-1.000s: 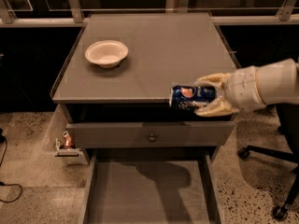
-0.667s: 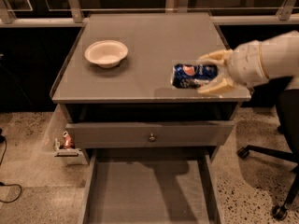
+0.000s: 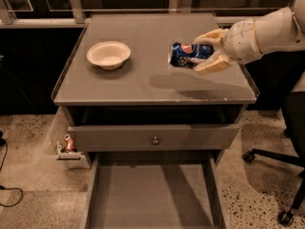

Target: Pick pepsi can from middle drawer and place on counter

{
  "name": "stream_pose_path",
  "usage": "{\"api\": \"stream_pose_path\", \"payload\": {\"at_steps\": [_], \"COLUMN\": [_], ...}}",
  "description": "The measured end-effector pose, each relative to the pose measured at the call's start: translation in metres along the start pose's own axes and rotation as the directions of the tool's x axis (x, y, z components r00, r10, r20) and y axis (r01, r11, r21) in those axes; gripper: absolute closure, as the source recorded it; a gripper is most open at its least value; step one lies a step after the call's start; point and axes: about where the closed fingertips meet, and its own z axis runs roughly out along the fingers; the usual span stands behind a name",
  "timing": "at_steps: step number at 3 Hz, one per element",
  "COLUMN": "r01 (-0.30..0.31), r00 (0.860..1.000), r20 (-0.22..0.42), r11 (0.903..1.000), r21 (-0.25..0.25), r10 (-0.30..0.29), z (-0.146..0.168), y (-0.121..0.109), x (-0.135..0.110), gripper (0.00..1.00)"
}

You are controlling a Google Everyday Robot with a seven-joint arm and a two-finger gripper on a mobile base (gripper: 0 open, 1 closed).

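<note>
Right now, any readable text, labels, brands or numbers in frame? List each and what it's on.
No text can be quoted as it reads.
pepsi can: round red, white and blue logo only; lettering too blurred to read. The gripper holds it sideways over the right side of the counter.
small reddish can, low at the cabinet's left: too small to read.

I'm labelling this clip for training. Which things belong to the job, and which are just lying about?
Job: pepsi can, held above the counter in the gripper, fingers shut on it; open middle drawer below.
Lying about: white bowl on the counter; reddish can low at left; chair at right.
</note>
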Motion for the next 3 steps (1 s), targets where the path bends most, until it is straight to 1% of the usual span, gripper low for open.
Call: {"api": "stream_pose_path", "payload": {"at_steps": [1,2,3], "r01": [-0.036,-0.081,-0.128], "r00": [0.999,0.997,0.992], "r20": [0.012,0.004,-0.010], "r11": [0.9990,0.9956,0.9901], "r21": [-0.025,-0.047,-0.059], "r10": [0.036,0.081,0.127], "z": [0.031,0.062,0.083], "y": [-0.007,-0.009,-0.010], "x": [0.011,0.026,0.041], "gripper": [1.00,1.00,1.00]}}
